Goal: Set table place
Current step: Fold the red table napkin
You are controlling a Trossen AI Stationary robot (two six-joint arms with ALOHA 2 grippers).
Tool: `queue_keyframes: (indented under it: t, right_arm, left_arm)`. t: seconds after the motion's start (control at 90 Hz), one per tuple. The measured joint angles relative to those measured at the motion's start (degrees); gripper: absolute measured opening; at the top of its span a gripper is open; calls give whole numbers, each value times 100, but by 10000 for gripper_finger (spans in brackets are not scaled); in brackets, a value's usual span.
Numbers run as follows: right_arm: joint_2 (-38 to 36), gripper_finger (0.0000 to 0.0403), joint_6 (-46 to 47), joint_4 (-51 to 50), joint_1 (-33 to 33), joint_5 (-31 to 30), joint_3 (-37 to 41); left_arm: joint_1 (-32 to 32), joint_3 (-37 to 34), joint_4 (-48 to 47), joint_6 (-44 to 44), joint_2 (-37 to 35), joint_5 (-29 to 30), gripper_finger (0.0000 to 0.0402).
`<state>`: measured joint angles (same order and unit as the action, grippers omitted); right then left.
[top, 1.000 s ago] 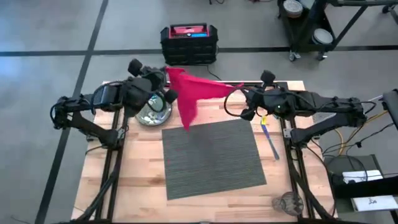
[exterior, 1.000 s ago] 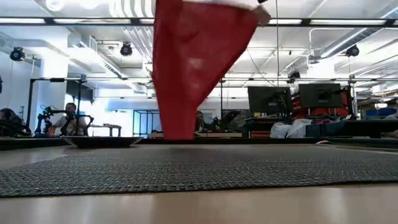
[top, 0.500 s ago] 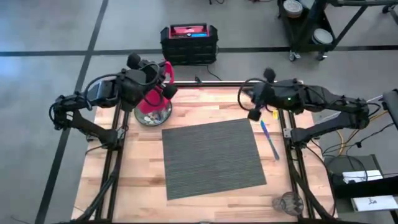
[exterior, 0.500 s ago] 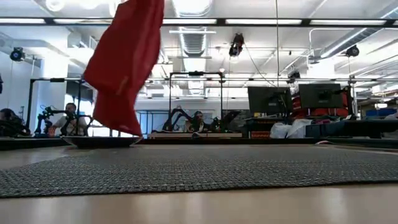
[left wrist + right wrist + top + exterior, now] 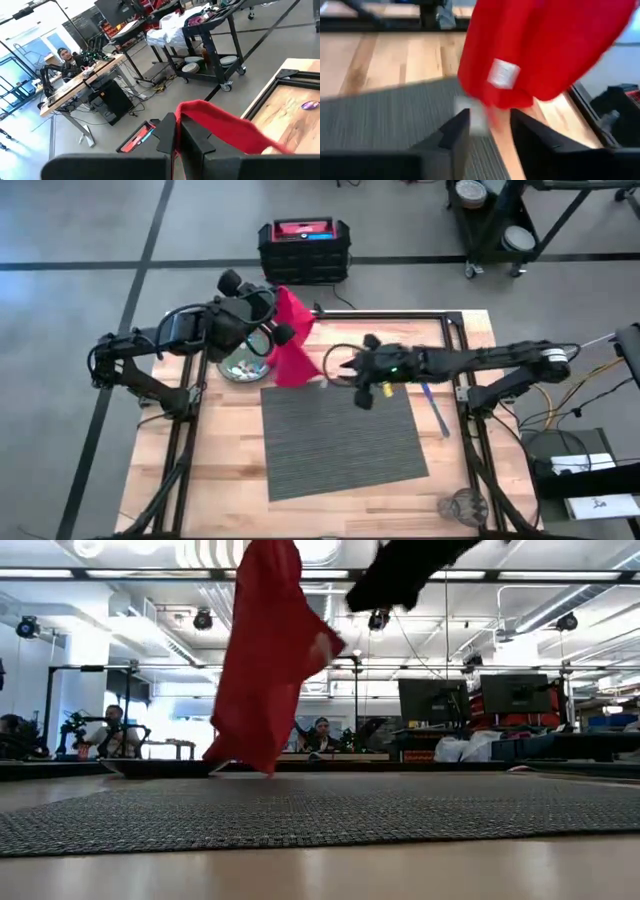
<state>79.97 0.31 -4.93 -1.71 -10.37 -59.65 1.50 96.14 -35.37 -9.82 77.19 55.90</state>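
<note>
Above the dark grey ribbed placemat's [image 5: 340, 435] far edge, left gripper [image 5: 283, 330] pinches the hanging red cloth napkin [image 5: 291, 348]; right gripper [image 5: 333, 367] reaches, fingers parted.

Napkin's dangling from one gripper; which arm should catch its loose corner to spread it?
Right. The left gripper already pinches the red napkin aloft; the right gripper is open beside its hanging lower edge, above the placemat.
</note>
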Motion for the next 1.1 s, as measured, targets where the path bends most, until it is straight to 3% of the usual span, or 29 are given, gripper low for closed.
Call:
queue_keyframes:
  t: [0.144, 0.3, 0.422, 0.589, 0.678, 0.911, 1.1]
  right_arm:
    - [595, 208, -239, 1010, -70, -17, 87]
    - [1182, 238, -660, 1142, -171, -30, -370]
    - [1549, 246, -909, 900, -203, -93, -780]
    - [1672, 241, -1335, 541, -208, -872, -1150]
    - [1639, 233, -1479, 335, -245, -968, -1214]
    - [1849, 217, -1318, 512, -525, -503, -1172]
    - [2425, 212, -928, 867, -824, 470, -1290]
  left_arm:
    - [0, -2, -4, 3, 2, -57, 0]
    - [0, -15, -13, 125, 0, -386, 0]
    - [0, -15, -19, 131, 0, -413, 0]
    - [0, -17, -81, 156, 0, -416, 0]
    - [0, -17, -84, 179, 0, -448, 0]
    - [0, -17, -70, 198, 0, -724, 0]
    - [0, -17, -77, 214, 25, -747, 0]
